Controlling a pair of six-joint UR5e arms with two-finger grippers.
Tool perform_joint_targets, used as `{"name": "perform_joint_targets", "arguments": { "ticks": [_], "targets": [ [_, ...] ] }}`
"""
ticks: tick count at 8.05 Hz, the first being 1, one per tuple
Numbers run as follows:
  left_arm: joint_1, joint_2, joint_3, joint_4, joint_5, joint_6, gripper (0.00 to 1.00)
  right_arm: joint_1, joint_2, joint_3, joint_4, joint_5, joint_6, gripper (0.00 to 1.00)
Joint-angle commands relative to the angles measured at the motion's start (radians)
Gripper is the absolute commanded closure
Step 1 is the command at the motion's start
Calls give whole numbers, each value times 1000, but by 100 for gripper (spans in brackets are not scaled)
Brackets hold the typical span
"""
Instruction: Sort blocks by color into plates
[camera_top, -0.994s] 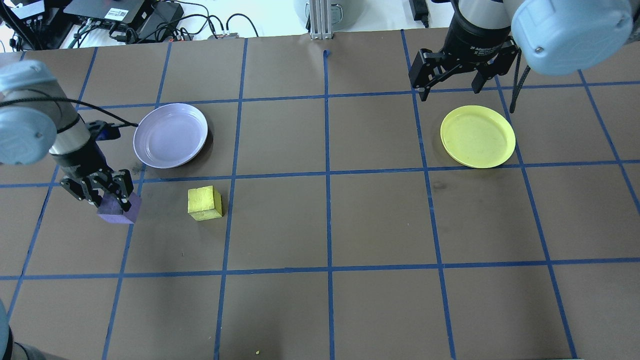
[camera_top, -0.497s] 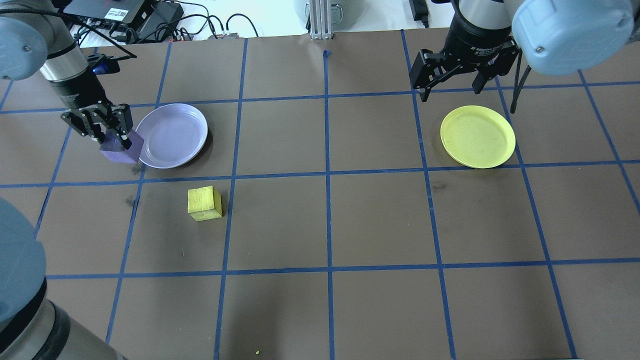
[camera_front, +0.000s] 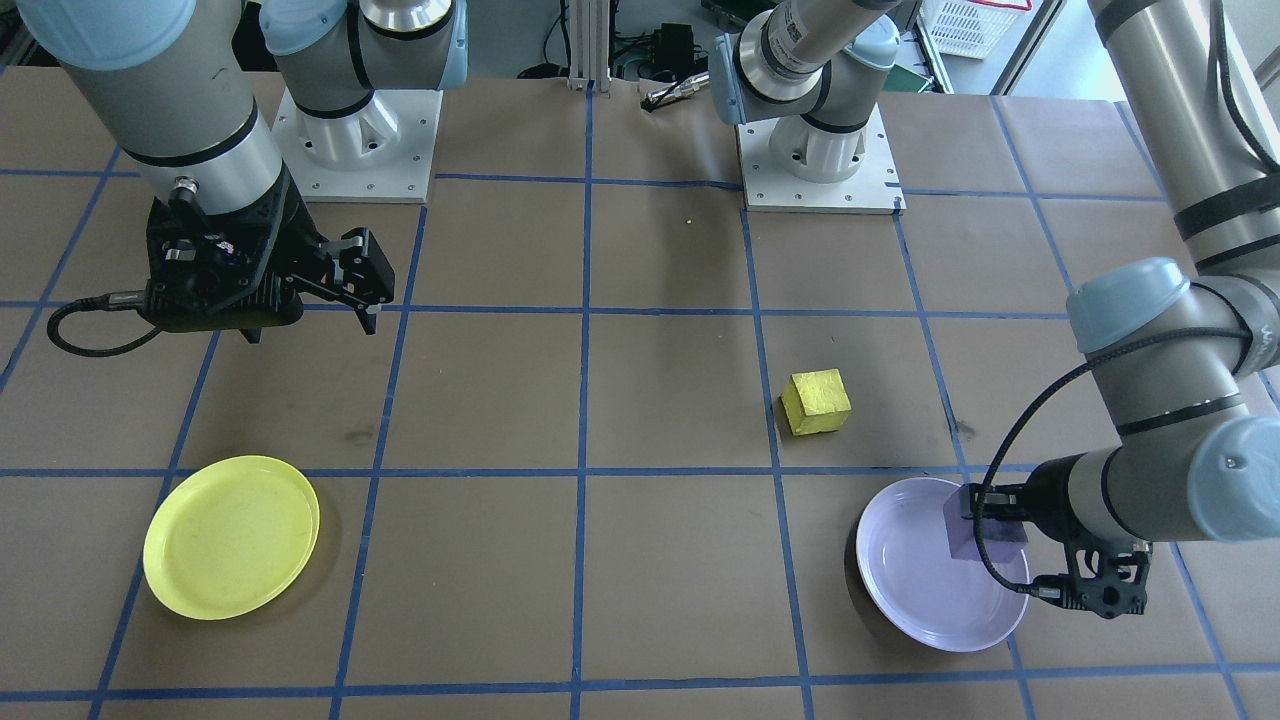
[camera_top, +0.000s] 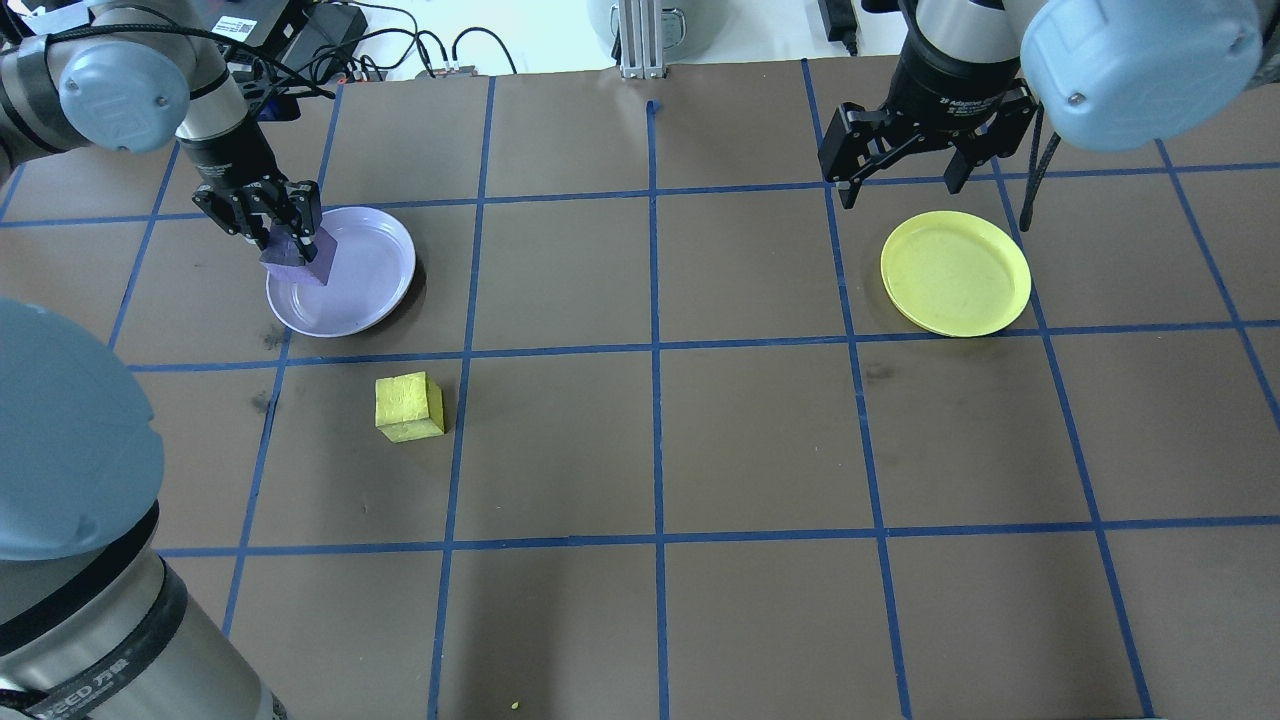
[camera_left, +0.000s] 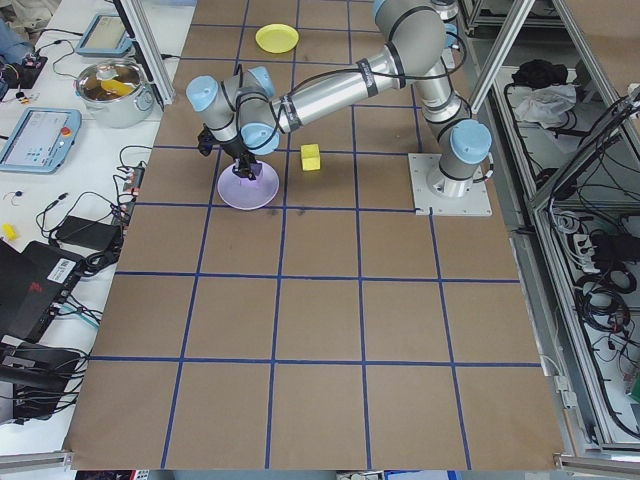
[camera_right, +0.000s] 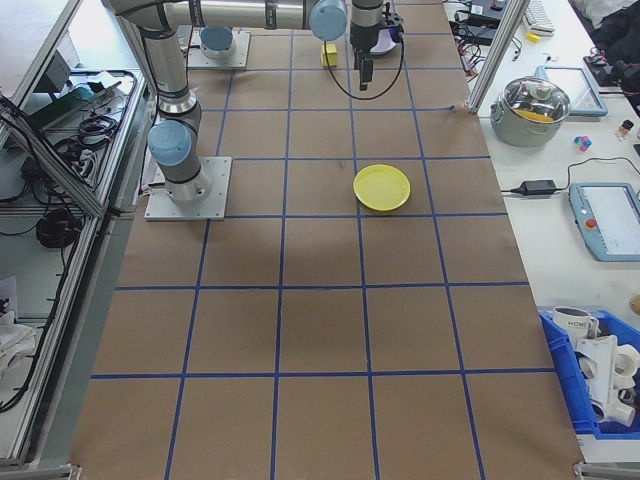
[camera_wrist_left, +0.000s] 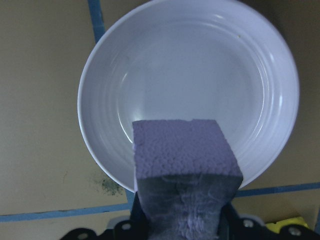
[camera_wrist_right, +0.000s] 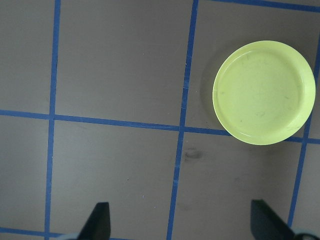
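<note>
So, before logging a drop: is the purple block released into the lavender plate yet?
No: the left gripper holds the purple block over the lavender plate.

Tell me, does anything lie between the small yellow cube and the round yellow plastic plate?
Nothing visible does. Only bare brown table separates the small yellow cube from the round yellow plastic plate.

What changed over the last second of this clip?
The left gripper, shut on the purple block, raised it slightly and carried it away from the robot, to over the near-left edge of the lavender plate. The yellow block, yellow plate and open right gripper stayed put.
</note>
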Motion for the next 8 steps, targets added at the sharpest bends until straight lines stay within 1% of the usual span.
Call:
{"name": "perform_joint_targets", "arguments": {
  "ticks": [1,2,5,7,8],
  "targets": [
    [-8,-31,0,40,0,0,93,0,-1,3,1,1,3,0],
    [-6,-31,-4,40,-1,-1,88,0,-1,4,1,0,-8,0],
    [-6,-43,-7,41,-3,-3,87,0,0,5,-3,1,-10,0],
    [-6,-48,-13,46,-6,-9,45,0,0,5,-3,1,-10,0],
    [-6,-46,-36,67,-30,-20,10,0,0,5,-3,1,-10,0]
  ]
}}
